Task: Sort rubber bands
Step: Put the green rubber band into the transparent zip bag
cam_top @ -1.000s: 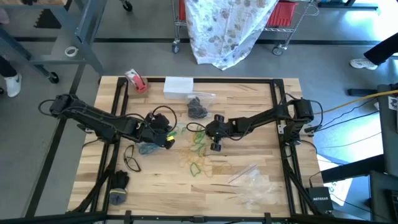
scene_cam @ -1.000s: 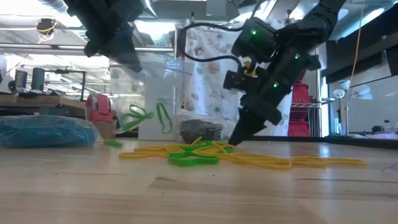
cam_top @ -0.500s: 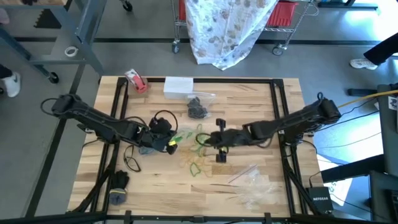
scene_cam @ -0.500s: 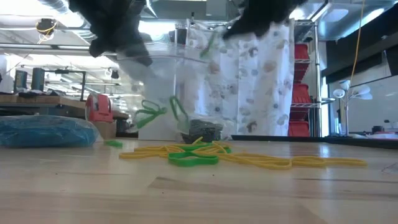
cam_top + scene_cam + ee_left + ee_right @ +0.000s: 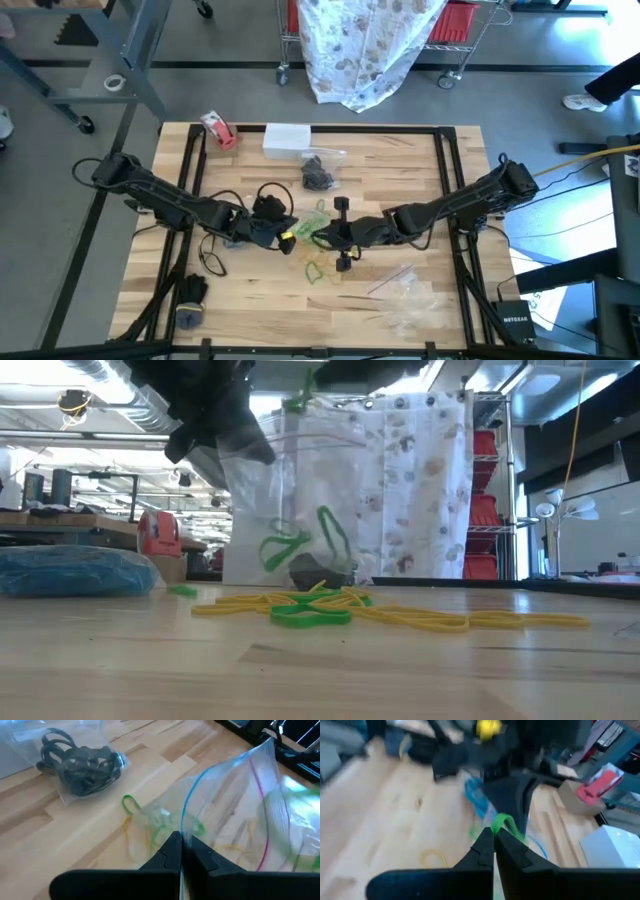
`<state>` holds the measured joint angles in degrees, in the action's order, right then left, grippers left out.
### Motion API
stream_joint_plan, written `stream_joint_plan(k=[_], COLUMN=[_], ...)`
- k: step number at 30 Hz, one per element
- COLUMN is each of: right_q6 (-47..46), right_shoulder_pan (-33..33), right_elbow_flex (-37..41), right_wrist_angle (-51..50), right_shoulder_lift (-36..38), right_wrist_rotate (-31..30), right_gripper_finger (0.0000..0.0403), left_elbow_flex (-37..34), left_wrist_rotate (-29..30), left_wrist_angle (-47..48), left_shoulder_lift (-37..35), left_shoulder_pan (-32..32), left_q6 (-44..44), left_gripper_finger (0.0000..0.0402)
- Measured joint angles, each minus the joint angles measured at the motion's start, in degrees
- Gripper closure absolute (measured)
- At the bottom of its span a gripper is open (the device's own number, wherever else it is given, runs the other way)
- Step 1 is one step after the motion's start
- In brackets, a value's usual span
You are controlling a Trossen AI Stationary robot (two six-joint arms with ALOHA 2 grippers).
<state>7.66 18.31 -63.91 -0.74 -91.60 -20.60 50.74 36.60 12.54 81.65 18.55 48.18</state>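
A clear zip bag (image 5: 300, 500) hangs from my shut left gripper (image 5: 285, 234) over the middle of the table, with green rubber bands (image 5: 300, 545) in its lower part. Its mouth (image 5: 225, 810) stands open. My right gripper (image 5: 325, 233) is close beside it, shut on one green rubber band (image 5: 502, 823), which shows above the bag's mouth in the low view (image 5: 298, 398). A loose pile of yellow and green rubber bands (image 5: 318, 262) lies on the wood just nearer than both grippers. My left gripper pinches the bag's rim (image 5: 186, 827) between its two fingers, right at the coloured zip strips. The fingers slant down from the table's left. The bag hangs below them with its mouth open. Whether its lower end touches the table, I cannot tell. My right gripper pinches the green band (image 5: 496, 827) between its two fingertips, coming from the table's right and slanting slightly down. A short loop of the band sticks out past the fingertips. The band is lifted clear of the table.
A bag of black bands (image 5: 318, 172), a white box (image 5: 287, 137) and a red-and-white tape roll (image 5: 218, 130) lie toward the far edge. An empty clear bag (image 5: 405, 300) lies near right. A bag of blue bands (image 5: 70, 570) and a pair of black-framed glasses (image 5: 212, 262) lie left.
My right gripper has risen from the pile with a green band and swung toward the table's left, up to the bag's mouth. My left gripper has shifted a little toward the right with the bag, which hangs more fully in the low view.
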Motion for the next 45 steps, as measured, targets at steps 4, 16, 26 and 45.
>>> stream_joint_plan(k=[4, 16, 26, 45], right_q6=[2.47, 3.08, 3.35, -14.30], right_shoulder_pan=[-0.44, -1.11, -0.50, -4.51], right_elbow_flex=[0.03, 0.01, -0.93, 4.10], right_wrist_angle=[0.64, 0.16, -2.85, -15.04], right_shoulder_lift=[-0.85, -0.93, -0.93, -0.54], right_wrist_rotate=[-3.65, -2.90, -6.52, -4.65], right_gripper_finger=[0.0395, 0.0395, 0.0292, 0.0263], left_elbow_flex=[0.00, 0.00, 0.00, 0.00], left_wrist_rotate=[-0.38, -0.42, -0.42, 6.71], left_wrist_angle=[-0.16, -0.14, 0.17, 22.23], left_shoulder_lift=[0.00, -0.02, -0.04, -14.30], left_shoulder_pan=[-0.02, 0.22, -0.17, -1.75], left_q6=[1.16, 1.78, 3.53, 1.19], left_gripper_finger=[0.0402, 0.0402, 0.0402, 0.0402])
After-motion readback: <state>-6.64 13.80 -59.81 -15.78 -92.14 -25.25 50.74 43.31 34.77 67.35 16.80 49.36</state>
